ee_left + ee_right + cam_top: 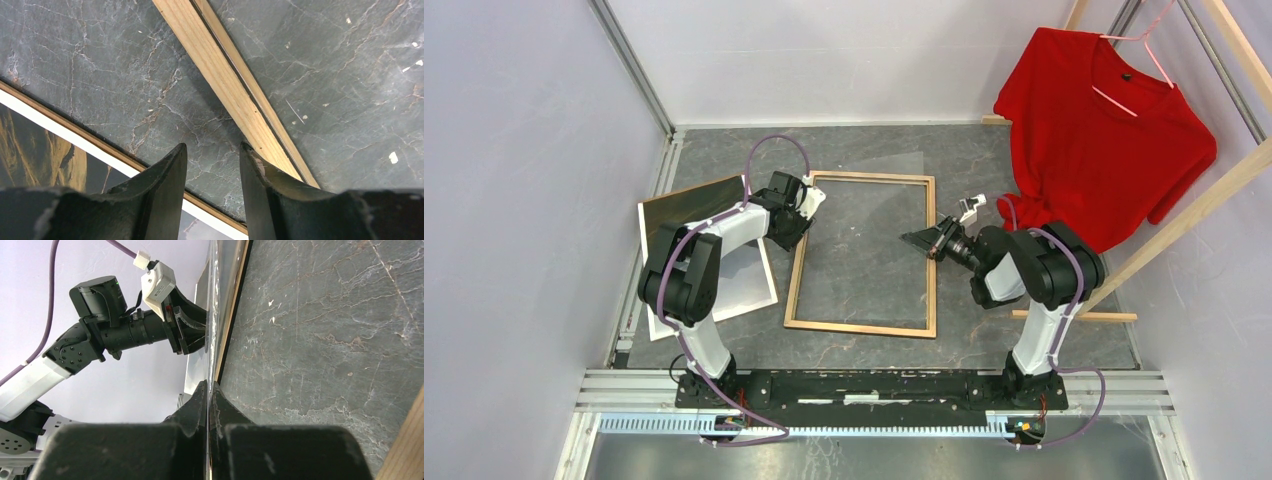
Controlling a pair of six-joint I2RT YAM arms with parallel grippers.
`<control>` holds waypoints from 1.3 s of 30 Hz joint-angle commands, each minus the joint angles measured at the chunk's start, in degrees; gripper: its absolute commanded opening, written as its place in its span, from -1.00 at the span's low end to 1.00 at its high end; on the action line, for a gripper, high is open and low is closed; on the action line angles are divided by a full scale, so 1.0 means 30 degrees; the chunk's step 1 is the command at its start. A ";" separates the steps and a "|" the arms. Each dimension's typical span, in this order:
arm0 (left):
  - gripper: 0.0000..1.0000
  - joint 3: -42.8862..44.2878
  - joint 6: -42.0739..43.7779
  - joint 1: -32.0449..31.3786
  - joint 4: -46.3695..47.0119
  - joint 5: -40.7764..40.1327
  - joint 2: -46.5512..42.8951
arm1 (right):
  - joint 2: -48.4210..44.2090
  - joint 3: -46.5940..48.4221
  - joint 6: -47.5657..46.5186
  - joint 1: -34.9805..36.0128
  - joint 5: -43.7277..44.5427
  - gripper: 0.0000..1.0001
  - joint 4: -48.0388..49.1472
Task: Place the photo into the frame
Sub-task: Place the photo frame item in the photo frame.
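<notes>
Right claw (208, 385) pinched shut on edge of clear sheet (215, 340), over frame (859, 327) (wood back up). Left claw (213, 147) half-open, nothing visibly gripped, beside photo (45, 155) on worktop (350, 100).

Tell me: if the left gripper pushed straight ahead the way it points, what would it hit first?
Likely the bare grey table, right beside a wooden rail of the frame, which it might clip; depth is unclear.
</notes>
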 commanded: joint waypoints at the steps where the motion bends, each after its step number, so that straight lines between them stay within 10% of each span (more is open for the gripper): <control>1: 0.01 -0.0465 0.0342 -0.0495 -0.0301 0.1206 0.0374 | 0.0625 0.0819 0.0418 0.0739 -0.0502 -0.97 0.1098; 39: 0.01 -0.0480 0.0280 -0.0497 -0.0323 0.1136 0.0356 | -0.0459 0.0833 -0.0161 0.0723 -0.1259 -0.81 -0.2537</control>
